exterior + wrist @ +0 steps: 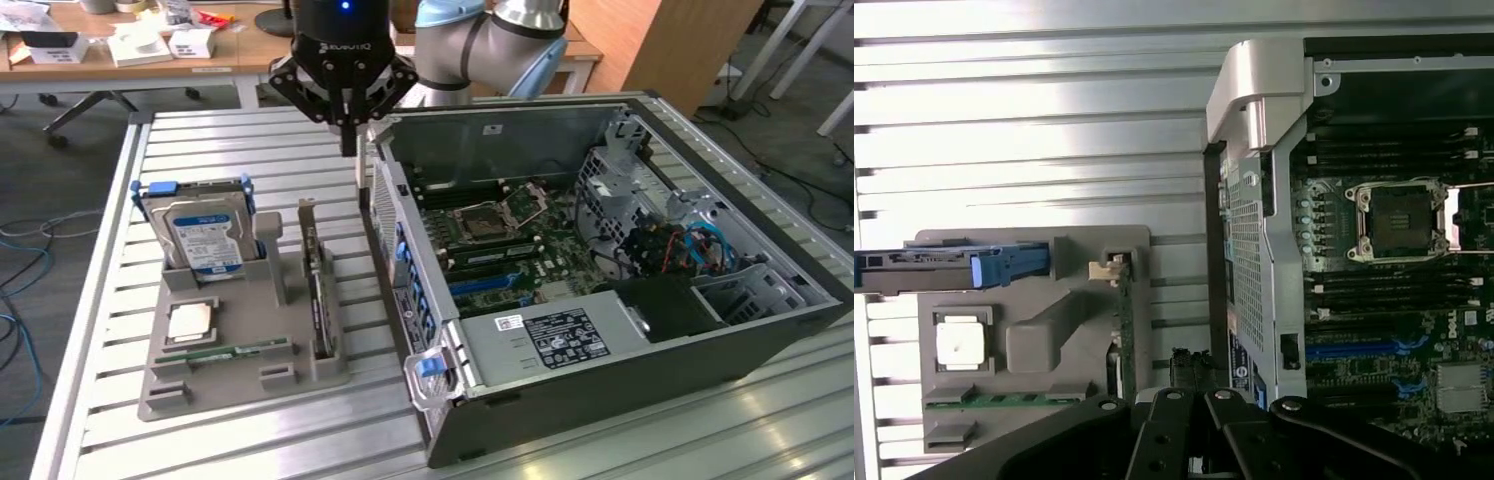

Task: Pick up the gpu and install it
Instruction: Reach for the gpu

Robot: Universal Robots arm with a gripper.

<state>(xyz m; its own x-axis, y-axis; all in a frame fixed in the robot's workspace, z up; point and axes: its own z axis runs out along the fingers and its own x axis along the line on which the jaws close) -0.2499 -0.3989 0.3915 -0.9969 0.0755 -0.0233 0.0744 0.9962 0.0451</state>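
progress, as i judge it, is at the very beginning: the gpu (318, 295) stands on its long edge in a slot of the grey holder (227, 385), with its bracket (307, 215) at the end farther from the exterior camera, and nothing grips it. the claw (350, 140) hangs high over the table (240, 140), near the upper edge of the case (601, 400) and well apart from the gpu. its fingers are pressed together and hold nothing. so the picking and the installing are both not yet done, and the blue slots (483, 285) on the board look free. about room: the gpu has a post (274, 255) of the holder near it on the exterior view's left and the case wall near it on the exterior view's right. the gap on each side is therefore narrow, while the space above it is open. the case lies with its open side up. over the board there is free room, but the drive cage (621, 190), the cables (667, 250) and the power supply (561, 335) stand around it.
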